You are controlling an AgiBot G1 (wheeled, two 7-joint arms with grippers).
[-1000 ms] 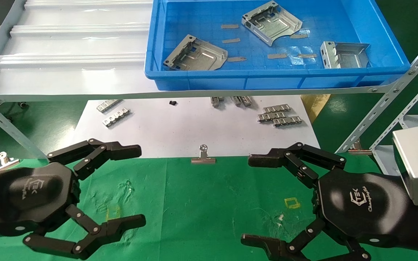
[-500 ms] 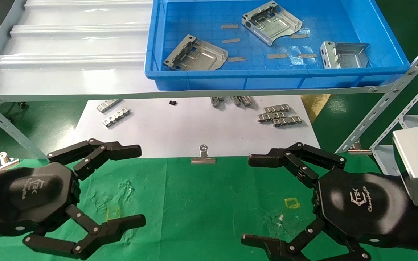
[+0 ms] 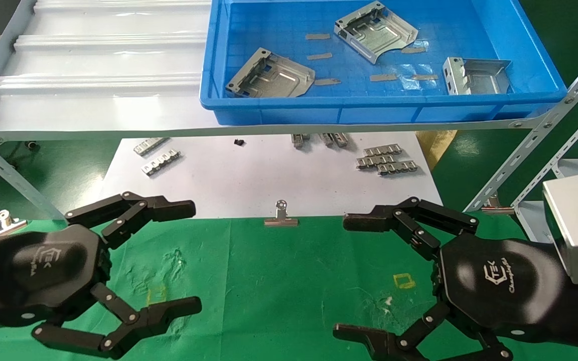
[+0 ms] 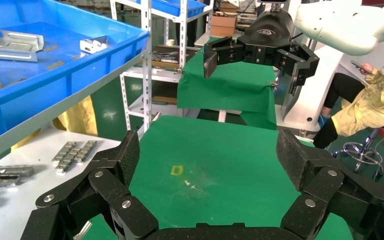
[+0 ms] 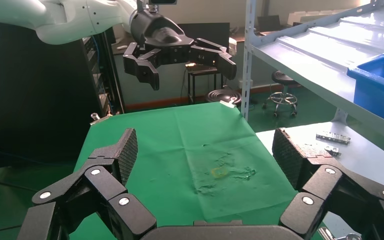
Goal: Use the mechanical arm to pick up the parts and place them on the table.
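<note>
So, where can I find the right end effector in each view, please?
Head view: right end effector low on the robot's right, open above the table.
Left wrist view: farther off, beyond the green cloth.
Right wrist view: closest to camera, its fingers framing the cloth.
Shared landmark: the green table.

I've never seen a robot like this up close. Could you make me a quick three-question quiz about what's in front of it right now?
1. How many silver parts lie in the blue bin?
2. True or false: the left gripper holds a part.
3. The small binder clip sits: A) in the bin, B) at the white sheet's near edge, by the green table, C) in the right gripper.

Key: 1. Three. 2. False; both grippers are open and hold nothing. 3. B.
</note>
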